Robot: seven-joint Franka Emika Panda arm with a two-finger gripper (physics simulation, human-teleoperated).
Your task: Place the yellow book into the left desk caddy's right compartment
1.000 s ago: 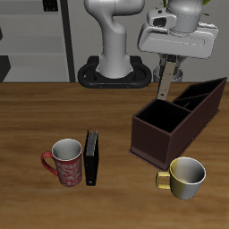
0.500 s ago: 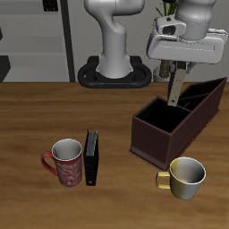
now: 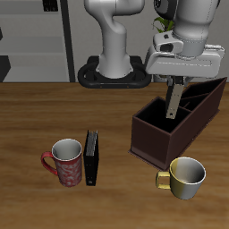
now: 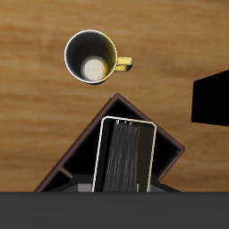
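The gripper [image 3: 176, 83] clamps the yellow book [image 3: 173, 101] upright, its lower end inside the left desk caddy [image 3: 152, 136], in the compartment nearest the yellow mug [image 3: 185, 176].

Simulated study: wooden table [image 3: 36, 116], shelves [image 3: 36, 40]
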